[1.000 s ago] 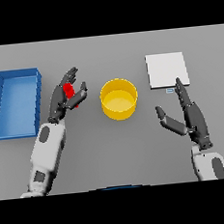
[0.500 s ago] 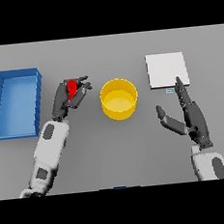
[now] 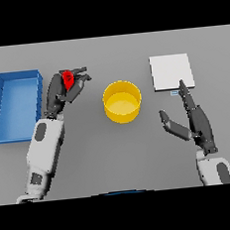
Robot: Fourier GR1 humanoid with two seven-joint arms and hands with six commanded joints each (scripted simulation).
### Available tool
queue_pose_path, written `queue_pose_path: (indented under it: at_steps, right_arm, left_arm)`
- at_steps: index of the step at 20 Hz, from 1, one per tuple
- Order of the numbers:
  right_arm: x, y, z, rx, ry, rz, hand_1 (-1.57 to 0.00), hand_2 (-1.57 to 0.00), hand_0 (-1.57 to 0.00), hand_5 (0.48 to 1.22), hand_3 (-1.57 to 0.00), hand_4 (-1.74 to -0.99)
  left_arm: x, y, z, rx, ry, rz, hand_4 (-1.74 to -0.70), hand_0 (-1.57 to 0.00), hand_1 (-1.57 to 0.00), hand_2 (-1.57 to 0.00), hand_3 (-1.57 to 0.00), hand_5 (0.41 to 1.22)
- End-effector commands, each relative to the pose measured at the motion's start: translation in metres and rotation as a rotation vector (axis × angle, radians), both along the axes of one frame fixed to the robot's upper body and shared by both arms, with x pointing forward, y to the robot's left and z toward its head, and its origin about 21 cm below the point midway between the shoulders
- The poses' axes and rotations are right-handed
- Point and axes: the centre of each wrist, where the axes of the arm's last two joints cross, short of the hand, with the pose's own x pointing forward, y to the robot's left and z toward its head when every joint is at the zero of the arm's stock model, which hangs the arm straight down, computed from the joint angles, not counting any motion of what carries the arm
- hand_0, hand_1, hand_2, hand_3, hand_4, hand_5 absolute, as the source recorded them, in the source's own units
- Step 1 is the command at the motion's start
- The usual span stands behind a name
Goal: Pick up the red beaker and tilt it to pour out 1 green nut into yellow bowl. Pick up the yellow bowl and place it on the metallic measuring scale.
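Observation:
My left hand (image 3: 64, 90) is curled round the small red beaker (image 3: 68, 78), left of the yellow bowl (image 3: 121, 101). The beaker shows only partly between the dark fingers, and its contents are hidden. The bowl stands at the table's middle, a gap away from that hand. The metallic scale (image 3: 171, 72), a pale square plate, lies at the far right. Below it my right hand (image 3: 196, 123) rests with fingers straight and thumb spread, holding nothing.
A blue rectangular bin (image 3: 15, 103) stands at the left edge, just beside my left forearm. The scale's small display tab (image 3: 174, 93) sits near my right fingertips.
My left hand has closed on the red beaker and carried it a little farther away from me. The right hand has not moved.

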Motion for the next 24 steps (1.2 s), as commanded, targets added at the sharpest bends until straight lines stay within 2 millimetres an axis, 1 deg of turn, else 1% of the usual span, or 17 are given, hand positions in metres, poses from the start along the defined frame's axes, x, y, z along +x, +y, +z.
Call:
queue_pose_path:
  at_steps: [1, 3, 5, 7, 9, 11, 12, 13, 14, 16, 17, 18, 21, 23, 24]
  right_arm:
    - [0.0, 0.001, 0.0, -0.011, -0.006, 0.001, 0.0, 0.0, 0.0, 0.653, 0.0, -1.219]
    - [0.003, 0.002, -0.002, -0.03, -0.014, -0.004, 0.0, 0.0, 0.0, 0.659, 0.0, -1.219]
    - [0.001, -0.001, -0.004, -0.03, -0.019, -0.005, 0.0, 0.0, 0.0, 0.661, 0.0, -1.219]
    - [0.002, 0.003, -0.002, -0.035, -0.023, -0.004, 0.0, 0.0, 0.0, 0.662, 0.0, -1.213]
    - [0.002, -0.003, 0.0, -0.047, -0.02, -0.016, 0.0, 0.0, 0.0, 0.662, 0.0, -1.202]
    - [0.0, -0.002, 0.002, -0.05, -0.007, -0.014, 0.0, 0.0, 0.0, 0.658, 0.0, -1.194]
    - [-0.002, 0.0, 0.0, -0.05, -0.007, -0.008, 0.0, 0.0, 0.0, 0.658, 0.0, -1.19]
    - [-0.001, 0.0, -0.001, -0.044, 0.001, -0.003, 0.0, 0.0, 0.0, 0.66, 0.0, -1.186]
    - [0.0, 0.001, -0.001, -0.045, 0.008, -0.005, 0.0, 0.0, 0.0, 0.663, 0.0, -1.183]
    - [0.001, 0.004, 0.0, -0.038, 0.0, 0.007, 0.0, 0.0, 0.0, 0.667, 0.0, -1.178]
    - [0.0, 0.004, 0.001, -0.039, -0.004, 0.006, 0.0, 0.0, 0.0, 0.667, 0.0, -1.178]
    - [0.002, 0.003, -0.001, -0.032, 0.012, 0.002, 0.0, 0.0, 0.0, 0.668, 0.0, -1.182]
    - [0.002, 0.002, 0.001, -0.023, 0.009, 0.004, 0.0, 0.0, 0.0, 0.673, 0.0, -1.183]
    - [0.002, 0.003, 0.0, -0.021, 0.019, 0.001, 0.0, 0.0, 0.0, 0.676, 0.0, -1.187]
    - [0.003, 0.005, 0.002, -0.018, 0.016, -0.009, 0.0, 0.0, 0.0, 0.675, 0.0, -1.191]
  left_arm:
    - [0.002, 0.002, 0.004, 0.028, 0.004, -0.002, -1.72, -1.56, -1.56, -1.56, -1.55, 1.13]
    - [0.006, 0.006, 0.01, 0.074, 0.008, -0.007, -1.72, -1.56, -1.56, -1.56, -1.55, 1.133]
    - [0.012, 0.011, 0.015, 0.112, 0.009, -0.012, -1.72, -1.56, -1.56, -1.56, -1.55, 1.138]
    - [0.018, 0.012, 0.023, 0.173, -0.01, -0.026, -1.73, -1.56, -1.56, -1.56, -1.56, 1.138]
    - [0.023, 0.012, 0.031, 0.286, -0.021, -0.053, -1.73, -1.56, -1.56, -1.56, -1.56, 1.129]
    - [0.025, 0.009, 0.041, 0.427, -0.036, -0.093, -1.74, -1.57, -1.57, -1.57, -1.56, 1.12]
    - [0.027, 0.008, 0.047, 0.494, -0.05, -0.118, -1.74, -1.57, -1.57, -1.57, -1.57, 1.12]
    - [0.027, 0.004, 0.05, 0.567, -0.052, -0.143, -1.74, -1.57, -1.57, -1.57, -1.57, 1.125]
    - [0.029, -0.001, 0.058, 0.631, -0.056, -0.158, -1.74, -1.57, -1.57, -1.57, -1.57, 1.127]
    - [0.032, -0.018, 0.068, 0.758, -0.082, -0.204, -1.74, -1.57, -1.57, -1.57, -1.57, 1.134]
    - [0.034, -0.02, 0.073, 0.818, -0.099, -0.218, -1.74, -1.57, -1.57, -1.57, -1.57, 1.139]
    - [0.034, -0.024, 0.072, 0.891, -0.102, -0.228, -1.74, -1.57, -1.57, -1.57, -1.57, 1.147]
    - [0.035, -0.043, 0.081, 1.123, -0.158, -0.281, -1.74, -1.57, -1.57, -1.57, -1.57, 1.183]
    - [0.035, -0.053, 0.082, 1.252, -0.169, -0.323, -1.74, -1.57, -1.57, -1.57, -1.57, 1.197]
    - [0.036, -0.056, 0.082, 1.328, -0.165, -0.342, -1.69, -1.57, -1.57, -1.57, -1.57, 1.202]
